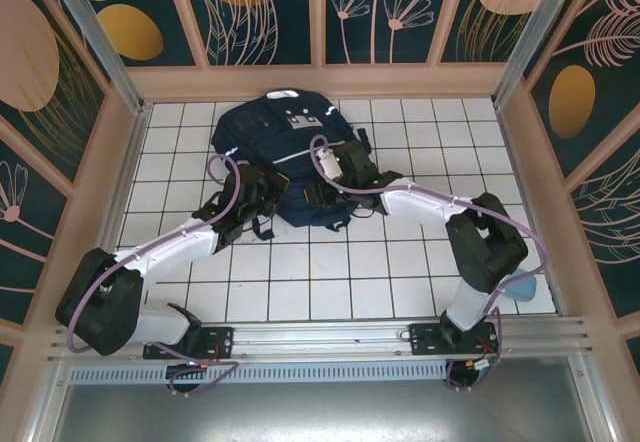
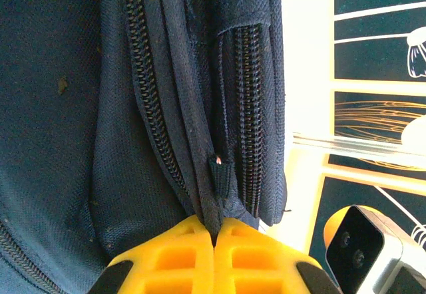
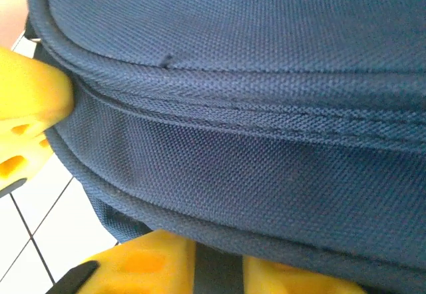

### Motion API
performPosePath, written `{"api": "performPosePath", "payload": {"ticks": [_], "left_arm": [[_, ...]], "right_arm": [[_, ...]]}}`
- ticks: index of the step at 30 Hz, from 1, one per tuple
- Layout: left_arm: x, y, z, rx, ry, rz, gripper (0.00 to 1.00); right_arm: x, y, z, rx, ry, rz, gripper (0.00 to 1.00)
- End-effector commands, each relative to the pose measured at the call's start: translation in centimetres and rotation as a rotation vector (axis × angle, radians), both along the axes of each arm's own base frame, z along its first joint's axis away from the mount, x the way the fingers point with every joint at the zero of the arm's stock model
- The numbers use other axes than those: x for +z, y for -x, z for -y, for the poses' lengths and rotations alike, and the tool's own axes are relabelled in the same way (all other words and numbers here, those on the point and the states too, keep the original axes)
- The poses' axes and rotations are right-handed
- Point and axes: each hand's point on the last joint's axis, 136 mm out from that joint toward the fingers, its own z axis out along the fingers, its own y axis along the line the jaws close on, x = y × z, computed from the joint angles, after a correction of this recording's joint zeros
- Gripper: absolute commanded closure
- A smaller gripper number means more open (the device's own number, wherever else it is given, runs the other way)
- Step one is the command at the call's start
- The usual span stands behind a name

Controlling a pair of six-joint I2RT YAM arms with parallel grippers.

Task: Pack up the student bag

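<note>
Two arms are working the bag (image 1: 275, 137) by the table's (image 1: 450, 132) far edge.
Left gripper (image 2: 216, 226) is clenching fabric beside a zipper (image 2: 249, 108); right gripper's (image 1: 340, 165) hold I cannot tell. Probably a zipping step; next needs the bag held taut.

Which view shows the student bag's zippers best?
The left wrist view: two zippers run close and sharp above the left gripper. From above the student bag is too small; the right wrist view gives fabric and seams.

Student bag (image 3: 266, 61): coarse matt woven cloth. Left claw (image 2: 215, 233): smooth yellow plastic. Table (image 1: 300, 282): white tile, possibly glossy.
</note>
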Motion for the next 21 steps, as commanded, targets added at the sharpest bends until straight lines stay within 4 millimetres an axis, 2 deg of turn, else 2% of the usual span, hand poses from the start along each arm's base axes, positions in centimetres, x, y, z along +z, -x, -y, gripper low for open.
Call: {"api": "performPosePath", "payload": {"ticks": [1,6,13,16,18,19,21], "left_arm": [[5.3,-1.4,1.2,-0.024,0.071,0.153,1.00],[4.4,-1.1,-0.1,0.024,0.024,0.142,1.00],[2.5,-0.3,-1.7,0.064,-0.025,0.109,1.00],[2.1,0.0,-2.0,0.070,-0.034,0.103,1.00],[2.0,0.1,-2.1,0.069,-0.035,0.102,1.00],[2.0,0.1,-2.0,0.062,-0.034,0.105,1.00],[2.5,0.0,-1.5,0.038,-0.030,0.118,1.00]], "right_arm": [[0.5,-1.3,0.4,-0.047,0.052,0.073,0.86],[1.4,-1.4,2.8,-0.128,0.098,0.135,0.99],[1.2,-1.9,7.4,-0.288,0.161,0.161,1.00],[0.9,-2.7,9.3,-0.361,0.168,0.149,1.00],[0.9,-3.0,9.5,-0.363,0.159,0.136,1.00],[1.1,-2.5,8.6,-0.319,0.140,0.124,1.00],[1.5,-1.3,6.7,-0.228,0.115,0.118,0.89]]}}
